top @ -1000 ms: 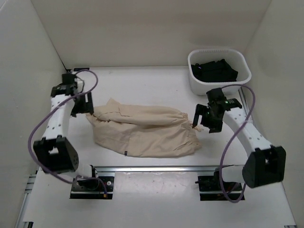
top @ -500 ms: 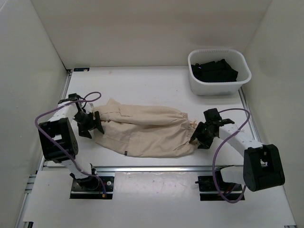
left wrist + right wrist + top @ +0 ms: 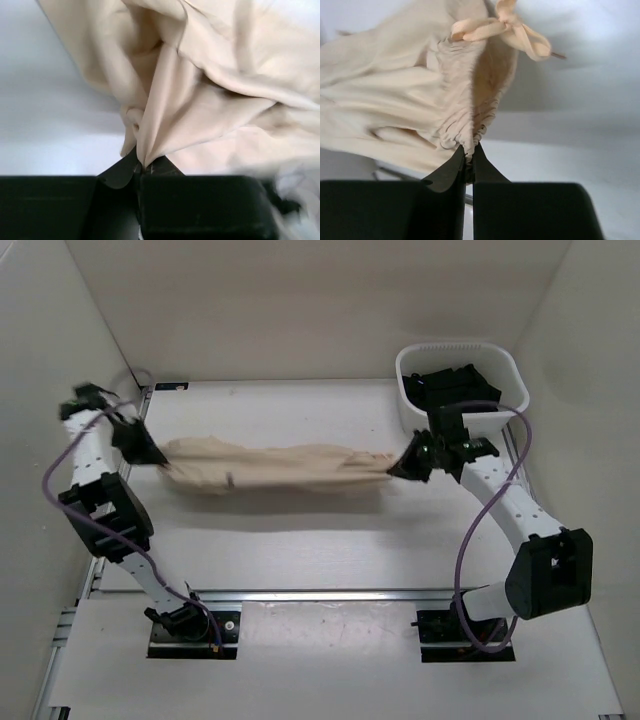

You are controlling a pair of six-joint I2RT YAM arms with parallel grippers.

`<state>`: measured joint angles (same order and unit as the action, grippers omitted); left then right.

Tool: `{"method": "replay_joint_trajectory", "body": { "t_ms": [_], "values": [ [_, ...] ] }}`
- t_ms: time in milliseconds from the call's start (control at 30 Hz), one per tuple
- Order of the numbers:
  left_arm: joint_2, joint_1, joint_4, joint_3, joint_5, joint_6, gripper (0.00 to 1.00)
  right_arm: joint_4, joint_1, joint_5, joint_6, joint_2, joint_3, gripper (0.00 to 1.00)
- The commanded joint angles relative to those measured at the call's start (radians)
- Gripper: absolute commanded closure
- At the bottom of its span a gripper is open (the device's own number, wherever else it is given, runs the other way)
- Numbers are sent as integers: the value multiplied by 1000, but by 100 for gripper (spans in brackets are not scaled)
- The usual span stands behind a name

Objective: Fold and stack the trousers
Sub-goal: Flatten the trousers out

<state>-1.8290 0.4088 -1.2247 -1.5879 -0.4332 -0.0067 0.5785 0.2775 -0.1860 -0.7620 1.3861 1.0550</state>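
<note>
Overhead, 1 pair of long light beige soft cloth trousers [image 3: 270, 468] is drawn out in a narrow band between 2 grippers, across the middle of the white table [image 3: 300, 550]. The left gripper [image 3: 152, 453] holds the left end and the right gripper [image 3: 403, 466] holds the right end. 1 white plastic basket [image 3: 455, 346] stands at the far right, just behind the right gripper, with black cloth [image 3: 455, 390] inside.

Left wrist: black fingers [image 3: 200, 210] pressed together on a pinched fold of the beige fabric. The rest bunches in creases above.

Right wrist: black fingers [image 3: 530, 210] closed tight on a gathered, elasticated edge. 1 knotted beige drawstring [image 3: 505, 27] sits at the top of that edge.
</note>
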Motion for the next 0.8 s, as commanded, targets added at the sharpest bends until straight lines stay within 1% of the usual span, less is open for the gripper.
{"method": "replay_joint_trajectory", "body": {
  "t_ms": [0,33,67,100,133,167,200,233,267,300,333,367,400,467,500,533,567,600,633,667,700,767],
  "values": [
    [122,114,-56,-382,126,7,86,32,77,-9,47,11,233,100],
    [154,114,-56,-433,187,7,86,52,94,25,68,11,279,100],
    [174,93,-35,-464,207,7,86,102,106,46,81,11,356,100],
    [197,73,-35,-465,224,7,86,128,115,69,81,11,379,100],
    [232,50,-24,-439,238,7,86,151,115,89,90,-7,388,100],
    [232,6,-24,-385,238,7,86,187,115,114,90,-25,389,100],
    [243,-22,-54,-350,238,7,86,201,100,170,99,-47,367,100],
    [234,-86,-73,-312,238,7,86,213,91,195,113,-89,353,100],
    [221,-120,-91,-270,238,7,85,231,78,219,113,-111,340,100],
    [211,-158,-91,-177,238,7,83,265,51,238,128,-131,327,100],
    [195,-194,-91,-134,238,7,81,282,34,252,147,-166,301,100],
    [157,-258,-91,-95,223,7,78,300,20,275,147,-180,292,100],
    [133,-292,-91,-45,211,7,67,338,-9,286,164,-193,292,100],
    [59,-343,-91,-30,192,7,56,382,-32,319,184,-213,281,100],
    [41,-370,-91,-30,192,7,52,429,-56,347,194,-226,281,100],
    [30,-370,-91,-30,180,7,43,452,-72,409,194,-242,293,100],
    [30,-370,-91,-41,180,7,41,474,-89,437,207,-242,293,100],
    [49,-370,-91,-41,166,7,39,491,-131,457,222,-258,304,100],
    [69,-355,-91,-32,147,7,35,512,-155,471,233,-274,304,100],
    [94,-344,-91,-21,146,7,31,512,-179,471,243,-274,304,100],
    [147,-331,-91,-5,146,7,23,523,-225,471,262,-286,304,100],
    [203,-269,-91,64,195,7,16,514,-274,442,271,-297,286,100]
  ]
}}
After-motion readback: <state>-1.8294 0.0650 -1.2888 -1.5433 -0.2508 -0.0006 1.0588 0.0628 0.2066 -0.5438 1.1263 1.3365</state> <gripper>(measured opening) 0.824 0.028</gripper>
